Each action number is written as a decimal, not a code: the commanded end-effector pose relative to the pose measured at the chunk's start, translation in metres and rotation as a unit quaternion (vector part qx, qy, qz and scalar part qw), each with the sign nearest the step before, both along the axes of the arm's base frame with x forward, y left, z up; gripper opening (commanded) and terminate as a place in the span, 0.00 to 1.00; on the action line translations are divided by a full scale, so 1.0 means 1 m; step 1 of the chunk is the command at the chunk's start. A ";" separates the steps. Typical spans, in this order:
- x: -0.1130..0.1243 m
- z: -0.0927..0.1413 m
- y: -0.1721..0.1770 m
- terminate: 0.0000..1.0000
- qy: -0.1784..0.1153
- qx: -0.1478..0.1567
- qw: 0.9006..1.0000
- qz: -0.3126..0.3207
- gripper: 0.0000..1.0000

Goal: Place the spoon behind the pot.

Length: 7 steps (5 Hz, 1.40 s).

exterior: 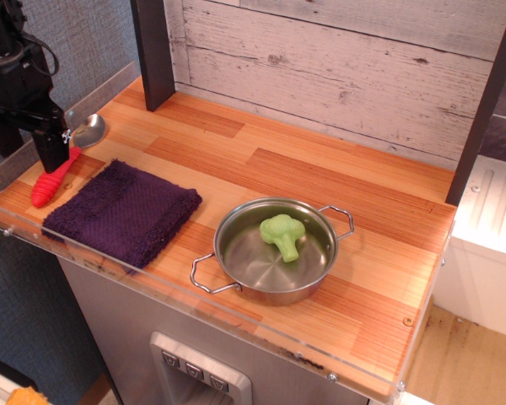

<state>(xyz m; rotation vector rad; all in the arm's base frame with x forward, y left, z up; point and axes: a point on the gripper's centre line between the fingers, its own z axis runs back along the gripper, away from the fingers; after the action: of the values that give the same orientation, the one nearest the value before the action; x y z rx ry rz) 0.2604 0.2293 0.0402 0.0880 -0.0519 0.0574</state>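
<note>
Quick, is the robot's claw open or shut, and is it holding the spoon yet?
Gripper: down at the red handle of the spoon, but the view doesn't show whether it is open, shut or gripping.

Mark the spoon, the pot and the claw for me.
spoon (52, 181): camera view, on the red ribbed handle.
pot (244, 261): camera view, on the bare steel floor inside.
claw (25, 148): camera view, between its fingertips.

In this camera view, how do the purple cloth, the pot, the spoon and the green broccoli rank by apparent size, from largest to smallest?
1-2. Purple cloth and pot: look about equal, so no ranking.
3. Spoon, partly hidden by the hand.
4. Broccoli.
</note>
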 end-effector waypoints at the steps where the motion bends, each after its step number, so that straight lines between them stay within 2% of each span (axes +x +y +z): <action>1: 0.005 0.007 -0.001 0.00 -0.015 0.007 1.000 -0.002 1.00; 3: 0.010 -0.005 -0.005 0.00 -0.009 0.004 1.000 -0.005 1.00; 5: 0.011 -0.021 -0.007 0.00 0.020 0.003 1.000 -0.011 1.00; 6: 0.008 -0.023 -0.007 0.00 0.019 -0.003 1.000 -0.004 0.00; 7: 0.005 -0.016 -0.004 0.00 0.018 0.016 1.000 -0.002 0.00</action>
<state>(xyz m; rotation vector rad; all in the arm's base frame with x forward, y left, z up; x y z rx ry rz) 0.2640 0.2190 0.0094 0.0878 0.0113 0.0569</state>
